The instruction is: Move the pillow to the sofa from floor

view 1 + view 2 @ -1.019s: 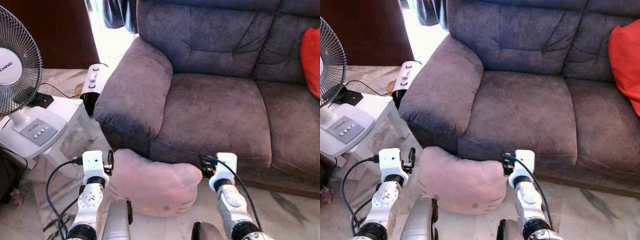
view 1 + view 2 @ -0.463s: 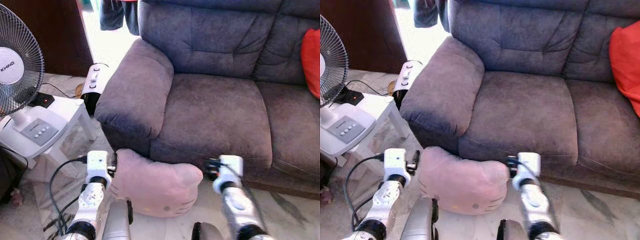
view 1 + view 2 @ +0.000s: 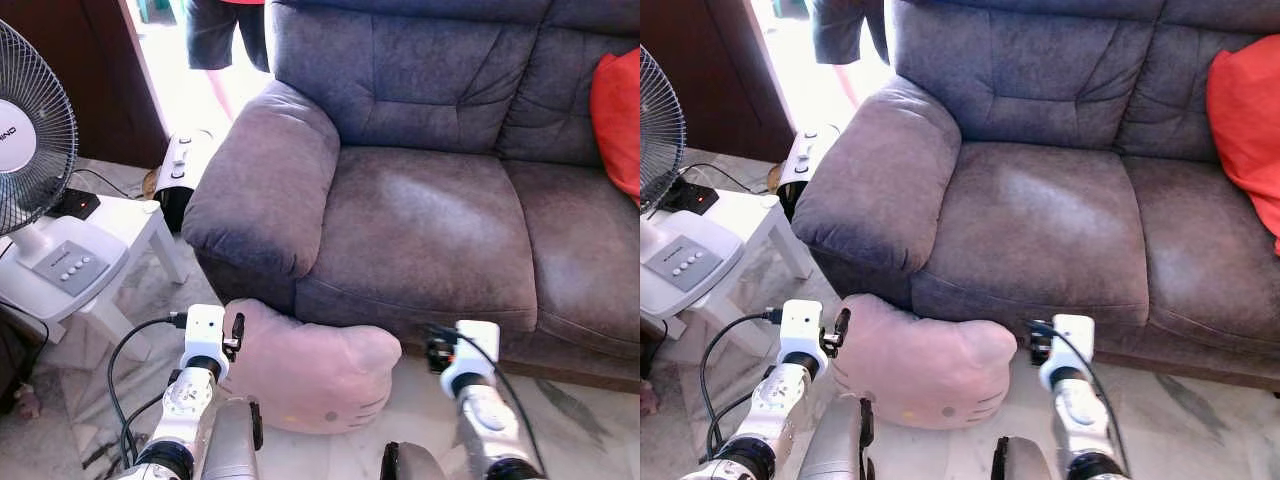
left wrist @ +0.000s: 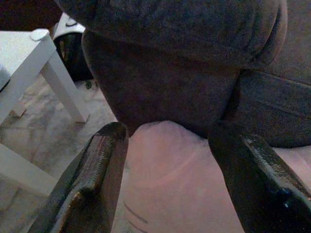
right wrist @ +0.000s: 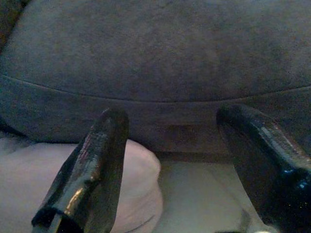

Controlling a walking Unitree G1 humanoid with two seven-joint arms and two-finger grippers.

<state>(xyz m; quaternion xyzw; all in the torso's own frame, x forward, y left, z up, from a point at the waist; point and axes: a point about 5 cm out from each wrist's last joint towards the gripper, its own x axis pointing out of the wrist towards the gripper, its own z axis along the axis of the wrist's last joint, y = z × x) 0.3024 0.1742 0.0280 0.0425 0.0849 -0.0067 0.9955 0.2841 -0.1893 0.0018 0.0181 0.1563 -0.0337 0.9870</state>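
Pink and soft, the pillow (image 3: 312,368) lies on the floor (image 3: 560,400) against the front of the grey sofa (image 3: 420,225), below its armrest. From the head views, the left gripper (image 3: 236,331) sits at the pillow's sofa-arm side and the right gripper (image 3: 432,348) hangs just off its other end.

Left wrist view: fingers (image 4: 92,184) spread, straddling the pillow's top edge beneath the sofa.

Right wrist view: fingers (image 5: 90,170) spread, gripping nothing, pillow beside one finger.

Nothing is lifted yet; grasping and raising onto the sofa seat remain.
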